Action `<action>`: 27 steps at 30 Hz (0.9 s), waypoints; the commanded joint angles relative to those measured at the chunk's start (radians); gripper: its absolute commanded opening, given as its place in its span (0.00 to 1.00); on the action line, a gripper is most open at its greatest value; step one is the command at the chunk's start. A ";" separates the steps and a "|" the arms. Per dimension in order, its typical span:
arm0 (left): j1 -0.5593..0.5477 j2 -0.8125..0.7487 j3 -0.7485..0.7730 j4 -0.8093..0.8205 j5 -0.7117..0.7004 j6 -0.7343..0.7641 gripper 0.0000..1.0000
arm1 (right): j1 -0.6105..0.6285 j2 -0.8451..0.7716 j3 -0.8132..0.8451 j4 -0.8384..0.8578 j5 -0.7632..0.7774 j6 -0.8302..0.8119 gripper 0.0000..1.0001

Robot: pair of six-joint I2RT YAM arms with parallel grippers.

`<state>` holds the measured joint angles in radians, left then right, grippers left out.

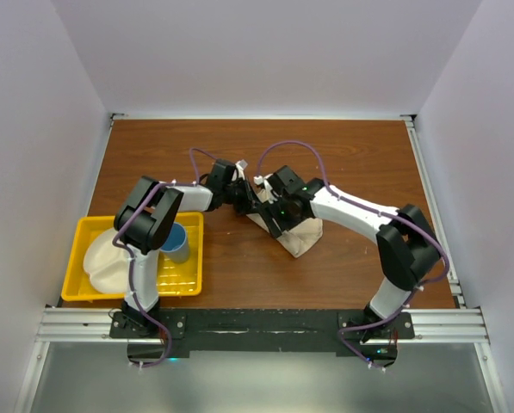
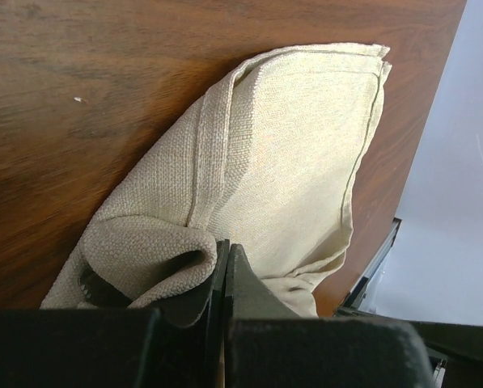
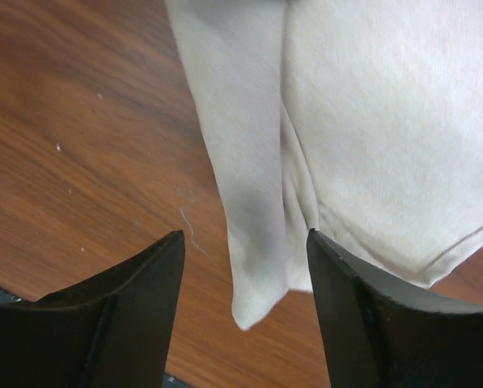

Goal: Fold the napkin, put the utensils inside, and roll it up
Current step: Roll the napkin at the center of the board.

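While pinched by left end effector [image 2: 222, 275], napkin [image 2: 290, 153] (folded), hemmed edges aligned

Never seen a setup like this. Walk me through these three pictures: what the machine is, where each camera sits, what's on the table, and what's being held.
These are two robot arms bolted at the near edge of a wooden table, each ending in a two-finger gripper.

The overhead picture comes from a fixed camera above and behind the arms. The other two come from cameras on the wrists, looking past each arm's own fingers.

Mid-table lies a beige napkin, already folded over. At the left sits a yellow tray holding a white plate and a blue cup. No utensil shows anywhere.

The left gripper is shut, pinching a bunched corner of the napkin. The right gripper is open, its fingers straddling a hanging fold of cloth without clamping it.
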<state>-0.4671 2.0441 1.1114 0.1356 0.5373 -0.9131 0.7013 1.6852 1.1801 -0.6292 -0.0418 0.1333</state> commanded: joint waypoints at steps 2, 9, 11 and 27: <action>0.005 0.050 -0.038 -0.211 -0.059 0.069 0.00 | 0.047 0.088 0.105 0.088 0.097 -0.090 0.68; 0.005 0.048 -0.041 -0.220 -0.046 0.051 0.00 | 0.099 0.212 0.161 0.128 0.152 -0.067 0.65; 0.005 0.047 -0.033 -0.229 -0.046 0.048 0.00 | 0.107 0.235 0.156 0.129 0.189 -0.038 0.63; 0.087 -0.152 0.122 -0.407 -0.148 0.149 0.27 | -0.047 0.266 -0.037 0.374 -0.362 0.120 0.01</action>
<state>-0.4412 1.9957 1.1694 -0.1150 0.5114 -0.8593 0.7532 1.8847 1.2045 -0.3489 -0.0795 0.1589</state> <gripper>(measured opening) 0.206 0.151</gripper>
